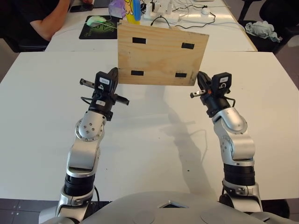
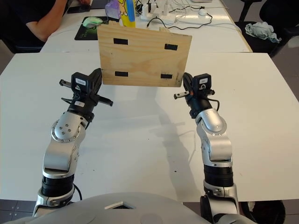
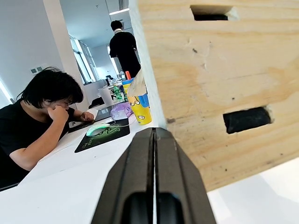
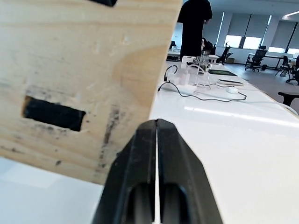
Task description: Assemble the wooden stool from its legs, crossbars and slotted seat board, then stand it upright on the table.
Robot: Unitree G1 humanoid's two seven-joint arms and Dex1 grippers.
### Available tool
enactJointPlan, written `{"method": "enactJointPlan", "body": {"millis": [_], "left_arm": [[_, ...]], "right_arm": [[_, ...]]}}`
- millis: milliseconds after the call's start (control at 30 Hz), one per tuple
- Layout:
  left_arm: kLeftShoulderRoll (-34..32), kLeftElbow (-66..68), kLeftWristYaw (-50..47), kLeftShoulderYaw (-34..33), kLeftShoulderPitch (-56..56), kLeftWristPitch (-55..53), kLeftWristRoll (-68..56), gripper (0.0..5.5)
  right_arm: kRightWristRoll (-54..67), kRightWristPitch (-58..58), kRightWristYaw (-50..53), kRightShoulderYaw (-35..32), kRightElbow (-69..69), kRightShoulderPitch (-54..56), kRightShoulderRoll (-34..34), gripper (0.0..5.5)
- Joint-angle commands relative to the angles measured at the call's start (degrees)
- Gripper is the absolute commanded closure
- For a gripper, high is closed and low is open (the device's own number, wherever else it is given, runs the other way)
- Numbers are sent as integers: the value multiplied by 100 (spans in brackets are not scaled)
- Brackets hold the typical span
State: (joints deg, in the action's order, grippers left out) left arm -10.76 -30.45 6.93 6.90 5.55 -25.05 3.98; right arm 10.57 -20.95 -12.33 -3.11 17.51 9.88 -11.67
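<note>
The slotted seat board (image 1: 161, 55) is a pale plywood panel with four dark slots. It is held steeply tilted on edge over the far middle of the white table (image 1: 149, 140), its face toward me. My left gripper (image 1: 113, 74) is shut, its tip at the board's lower left corner (image 3: 161, 119). At the lower right corner, my right gripper (image 1: 201, 79) is also shut, beside the board's side edge (image 4: 154, 93). Nothing sits between either pair of fingers. The board's lower edge is held clear of the table.
Behind the board, a second table holds a yellow cup (image 1: 134, 11), a dark mouse pad (image 1: 96, 28) with a green mouse, and a power strip with cables (image 1: 168, 16). A person's arm (image 1: 49, 23) rests there. A cloth (image 1: 261, 29) lies far right.
</note>
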Motion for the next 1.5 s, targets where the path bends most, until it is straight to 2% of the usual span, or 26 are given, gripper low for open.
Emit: {"method": "enactJointPlan", "body": {"millis": [33,300,500,633,733,1000,1500], "left_arm": [[93,-63,351,173,601,-6,-262,550],[27,296,265,-149,973,-55,-176,550],[-77,123,338,50,224,-48,-47,550],[-40,248,375,277,-80,93,-21,550],[-41,485,423,434,-186,248,-1,550],[-123,651,565,667,-232,256,80,550],[-207,949,614,468,-226,349,89,550]], "right_arm": [[396,-148,-179,171,231,678,212,546],[483,-237,-130,135,206,936,234,546],[348,-68,-302,15,202,80,-53,546],[147,480,-104,-472,-68,-198,-223,546],[-126,789,-216,-244,-560,50,-312,546],[-959,388,-243,419,-1806,315,-564,546],[-872,180,-1016,1385,-985,158,-280,546]]}}
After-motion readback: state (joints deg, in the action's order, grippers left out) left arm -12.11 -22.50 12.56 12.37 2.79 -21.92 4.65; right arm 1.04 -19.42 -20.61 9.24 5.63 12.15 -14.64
